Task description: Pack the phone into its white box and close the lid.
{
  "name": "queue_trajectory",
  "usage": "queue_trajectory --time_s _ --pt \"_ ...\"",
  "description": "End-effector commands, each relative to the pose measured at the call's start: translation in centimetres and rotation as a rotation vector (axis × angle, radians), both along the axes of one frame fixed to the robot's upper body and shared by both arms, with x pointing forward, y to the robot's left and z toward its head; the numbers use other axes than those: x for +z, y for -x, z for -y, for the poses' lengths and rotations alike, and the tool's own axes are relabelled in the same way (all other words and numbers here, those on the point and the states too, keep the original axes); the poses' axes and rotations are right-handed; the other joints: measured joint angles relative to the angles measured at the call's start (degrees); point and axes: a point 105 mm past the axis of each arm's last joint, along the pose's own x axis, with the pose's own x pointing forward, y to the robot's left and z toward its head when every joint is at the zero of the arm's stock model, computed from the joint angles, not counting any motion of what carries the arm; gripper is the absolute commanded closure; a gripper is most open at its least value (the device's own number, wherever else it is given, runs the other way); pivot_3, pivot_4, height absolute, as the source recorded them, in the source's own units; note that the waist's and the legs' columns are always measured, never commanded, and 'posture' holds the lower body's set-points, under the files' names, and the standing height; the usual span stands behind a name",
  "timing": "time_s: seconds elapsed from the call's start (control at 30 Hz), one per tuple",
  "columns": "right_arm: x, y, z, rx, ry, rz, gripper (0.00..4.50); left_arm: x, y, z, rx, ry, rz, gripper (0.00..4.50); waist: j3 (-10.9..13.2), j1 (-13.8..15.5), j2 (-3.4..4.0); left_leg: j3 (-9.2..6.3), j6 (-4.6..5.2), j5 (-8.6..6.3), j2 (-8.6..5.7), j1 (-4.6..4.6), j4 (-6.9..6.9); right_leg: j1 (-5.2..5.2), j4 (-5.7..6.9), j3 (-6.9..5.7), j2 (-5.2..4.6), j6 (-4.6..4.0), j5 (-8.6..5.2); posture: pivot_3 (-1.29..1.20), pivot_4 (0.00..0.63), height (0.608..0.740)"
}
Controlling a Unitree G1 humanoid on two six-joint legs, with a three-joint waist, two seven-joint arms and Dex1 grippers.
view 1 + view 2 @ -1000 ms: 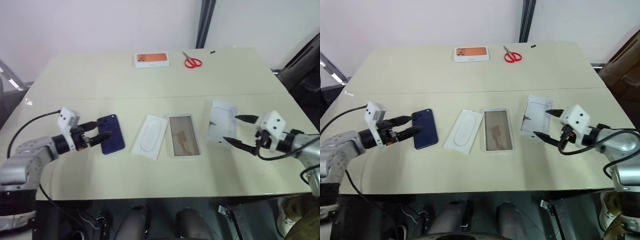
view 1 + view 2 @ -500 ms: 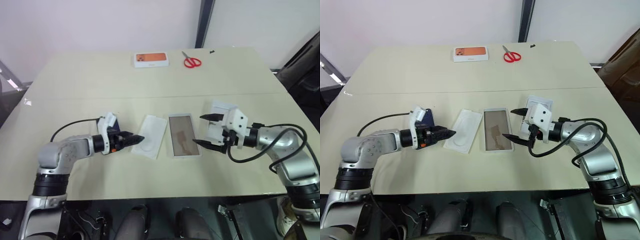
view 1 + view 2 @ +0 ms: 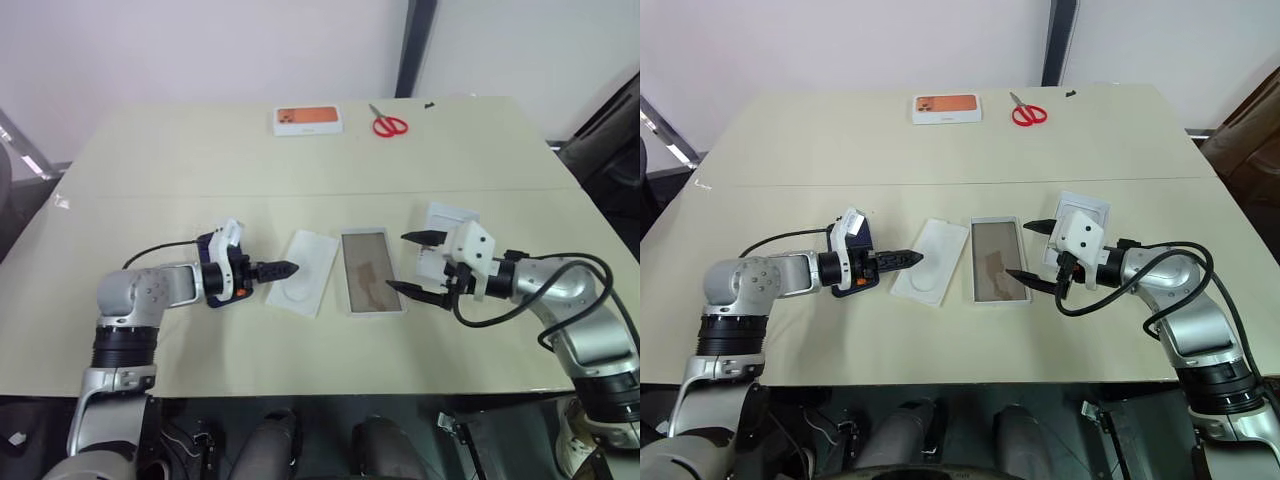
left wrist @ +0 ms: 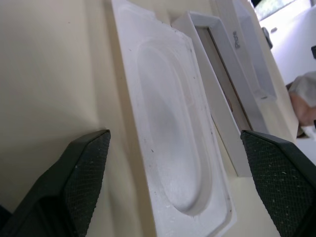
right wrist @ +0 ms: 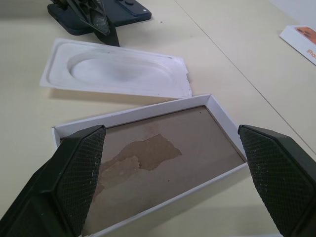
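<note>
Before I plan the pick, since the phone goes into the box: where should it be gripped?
Grip the phone across its long edges, coming from above. It lies flat on the table, so only its thin sides offer a hold. The left hand is nearest.

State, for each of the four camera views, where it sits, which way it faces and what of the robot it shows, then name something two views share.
Left eye: head, forward and down over the table; both arms.
Right eye: same, beside it.
Left wrist: along the left gripper, facing the white insert.
Right wrist: along the right gripper, over the white box.
Shared: both wrist views show insert and box.
</note>
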Motion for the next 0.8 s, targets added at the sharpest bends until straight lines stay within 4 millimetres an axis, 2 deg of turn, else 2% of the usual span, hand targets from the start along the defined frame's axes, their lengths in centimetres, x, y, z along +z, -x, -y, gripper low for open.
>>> queue_trajectory --time_s 0.03,0.13,0.5,0.8 --pt "1.5 0.0 -0.1 0.005 0.0 0.066 0.0 -2.6 0.5 -0.3 0.036 0.017 -0.098 1.39 0.0 0.1 0.0 0.0 0.0 0.0 0.0 0.0 0.0 -0.01 0.0 0.0 0.0 0.0 0.0 0.0 0.15 0.734" --pt "1.4 0.0 -0.1 0.004 0.0 0.066 0.0 -2.5 0.5 -0.6 0.047 0.035 -0.098 2.88 0.0 0.24 -0.01 0.0 0.0 0.0 0.0 0.0 -0.01 -0.04 -0.01 0.0 0.0 0.0 0.0 0.0 0.15 0.734" --pt "1.5 -0.2 -0.4 0.007 0.0 0.078 0.0 -2.2 0.5 -0.3 0.037 0.051 -0.105 2.88 0.0 0.26 -0.01 0.0 0.0 0.0 0.0 0.0 -0.02 0.0 -0.01 0.01 0.0 0.0 0.0 0.0 0.15 0.734" --pt "1.7 -0.2 -0.6 0.005 -0.008 0.087 0.0 -2.5 0.8 1.3 -0.006 0.032 -0.096 2.88 0.0 0.45 -0.01 -0.01 0.0 0.0 -0.01 0.0 -0.01 0.0 -0.02 -0.01 -0.02 0.0 0.0 0.0 0.15 0.734"
